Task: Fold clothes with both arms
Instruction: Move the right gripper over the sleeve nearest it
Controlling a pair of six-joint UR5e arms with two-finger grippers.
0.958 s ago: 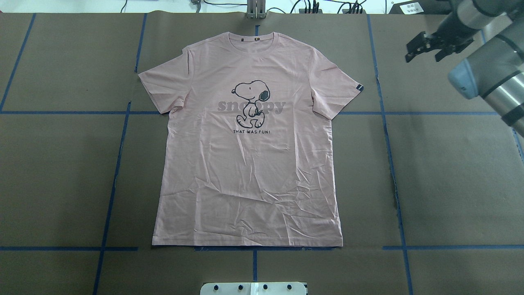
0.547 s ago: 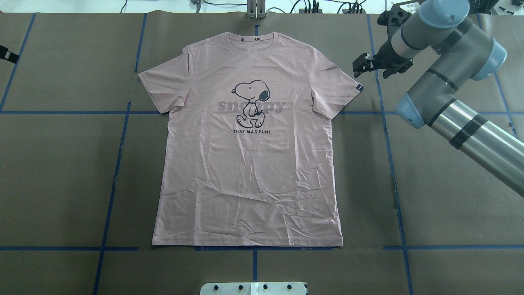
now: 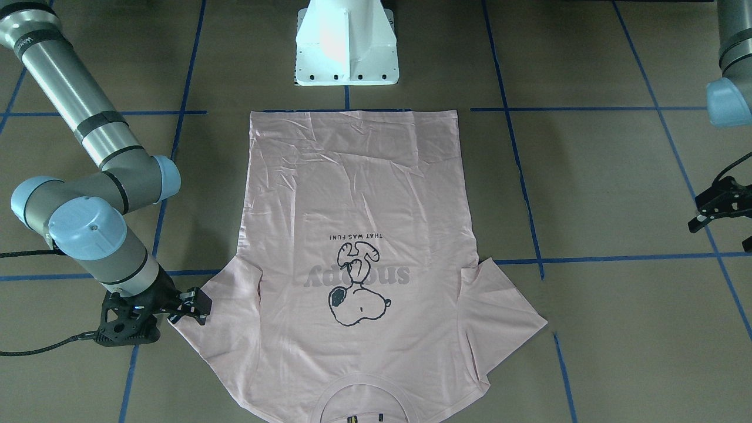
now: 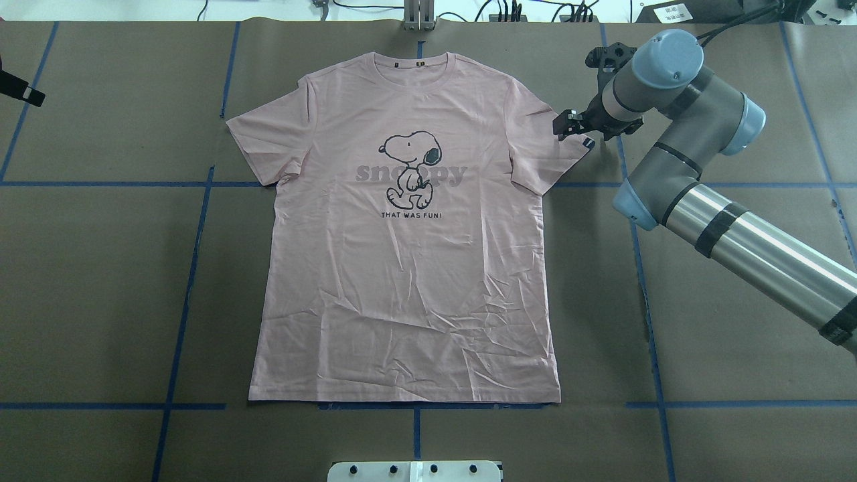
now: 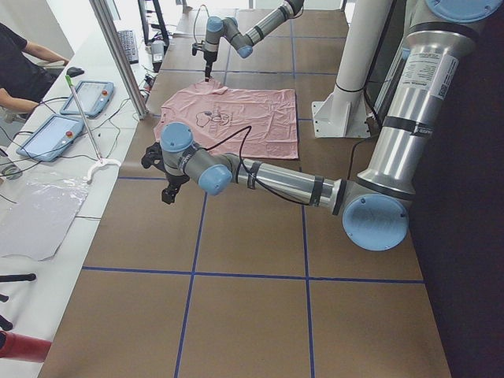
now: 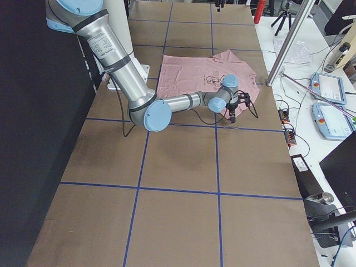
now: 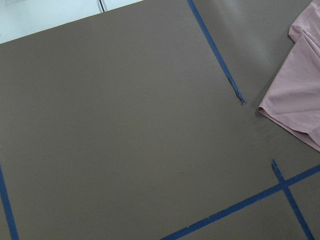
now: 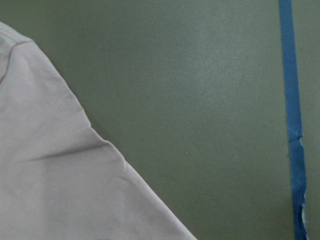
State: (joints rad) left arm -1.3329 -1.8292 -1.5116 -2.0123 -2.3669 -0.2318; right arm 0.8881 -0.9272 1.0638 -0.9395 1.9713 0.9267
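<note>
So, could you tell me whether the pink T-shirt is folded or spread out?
Spread out: the T-shirt lies flat, print up, both sleeves extended, nothing doubled over.

We have wide brown table point(image 4: 100, 281) on both sides of the T-shirt point(image 4: 402, 288). On the robot's right, the right arm point(image 4: 736, 234) slants across that room, with the right gripper point(image 4: 568, 126) at the tagged sleeve point(image 4: 552, 157). The left gripper point(image 3: 714, 208) hangs well off the other sleeve point(image 4: 268, 147). The white pedestal point(image 3: 346, 47) stands just beyond the hem
</note>
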